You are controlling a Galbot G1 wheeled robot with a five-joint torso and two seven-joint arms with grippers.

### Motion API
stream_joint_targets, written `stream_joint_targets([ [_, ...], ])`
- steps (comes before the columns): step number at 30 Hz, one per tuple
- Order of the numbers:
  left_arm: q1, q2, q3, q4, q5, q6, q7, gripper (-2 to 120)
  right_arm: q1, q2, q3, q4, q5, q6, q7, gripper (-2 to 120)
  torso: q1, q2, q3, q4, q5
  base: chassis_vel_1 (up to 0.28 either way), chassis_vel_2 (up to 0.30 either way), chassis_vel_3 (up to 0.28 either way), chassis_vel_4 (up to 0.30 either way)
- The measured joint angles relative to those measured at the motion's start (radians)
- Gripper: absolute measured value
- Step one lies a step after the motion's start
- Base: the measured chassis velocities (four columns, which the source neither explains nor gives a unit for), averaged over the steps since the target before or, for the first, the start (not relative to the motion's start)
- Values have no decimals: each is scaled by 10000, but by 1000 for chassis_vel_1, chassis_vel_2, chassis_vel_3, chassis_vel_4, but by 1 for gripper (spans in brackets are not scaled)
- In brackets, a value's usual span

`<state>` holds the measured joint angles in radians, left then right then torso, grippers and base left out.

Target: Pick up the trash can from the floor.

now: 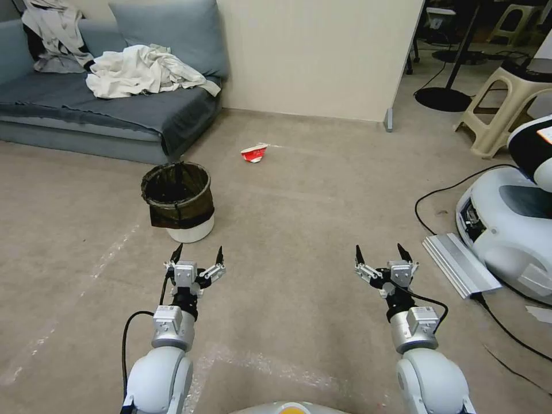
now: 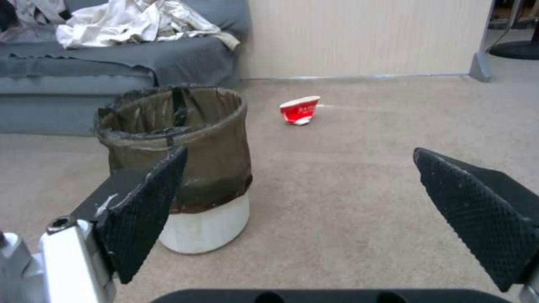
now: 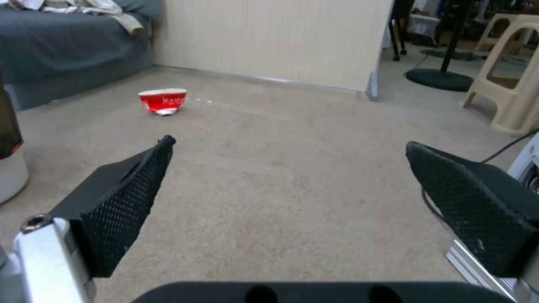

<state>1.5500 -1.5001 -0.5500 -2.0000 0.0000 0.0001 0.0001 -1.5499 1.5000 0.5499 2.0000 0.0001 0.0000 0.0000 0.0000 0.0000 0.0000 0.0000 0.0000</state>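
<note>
Both grippers hang low over the floor, the left gripper just short of the trash can and, by the look of it, lined up to reach it; its fingers are spread wide, empty. Spread likewise, the right gripper waits well apart over bare carpet. Upright near the sofa, the can has nothing between it and the left gripper. Beyond lies a crushed red cup; a cable trails toward another robot's base.
</note>
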Motion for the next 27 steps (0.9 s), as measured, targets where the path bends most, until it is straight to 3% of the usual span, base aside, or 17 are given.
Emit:
stream_joint_targets([
  [16,99,0,-24,-259,-123,105,0,100,-36,7,30,62,27,-44,0,100,0,0,1,0,0,0,0,0,0],
  [20,483,-7,-145,-1183,-644,542,-7,100,-353,64,354,849,355,-424,5,100,0,-1,0,2,-1,0,0,0,0],
  [27,1426,-24,-449,-3444,-1924,1628,-109,100,-1269,241,1265,3056,1298,-1543,102,100,-1,-1,0,0,0,0,0,0,0],
])
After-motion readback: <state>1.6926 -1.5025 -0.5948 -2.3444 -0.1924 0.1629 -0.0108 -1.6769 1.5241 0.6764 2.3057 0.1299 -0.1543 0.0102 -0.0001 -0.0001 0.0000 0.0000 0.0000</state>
